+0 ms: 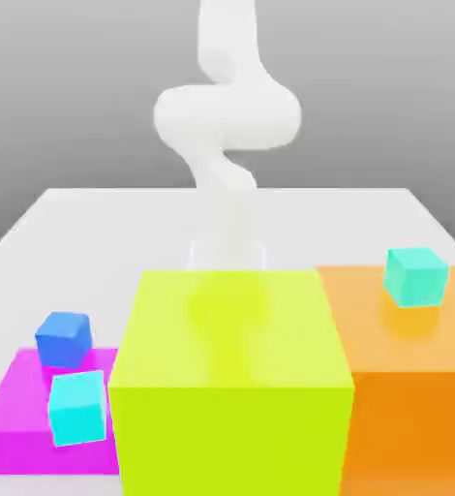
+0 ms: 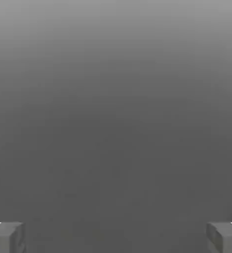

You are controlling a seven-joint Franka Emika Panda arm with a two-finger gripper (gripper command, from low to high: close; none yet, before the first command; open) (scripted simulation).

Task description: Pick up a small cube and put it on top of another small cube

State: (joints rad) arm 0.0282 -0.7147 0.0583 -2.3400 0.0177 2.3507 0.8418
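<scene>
Three small cubes show in the exterior view. A blue small cube point(image 1: 63, 338) and a cyan small cube point(image 1: 77, 408) rest on a flat magenta block point(image 1: 18, 407) at the exterior view's left. A teal small cube point(image 1: 416, 276) sits on top of a tall orange block point(image 1: 406, 387) at the exterior view's right. My white arm point(image 1: 227, 126) rises from its base behind a large yellow-green block point(image 1: 231, 378), far from all three cubes. In the hand view my gripper point(image 2: 116, 237) is open; its fingertips point(image 2: 7, 237) stand wide apart over plain grey ground, with nothing between them.
The large yellow-green block stands in the middle front, between the magenta block and the orange block, and hides my arm's lower end. The pale table point(image 1: 96, 218) runs back behind the blocks.
</scene>
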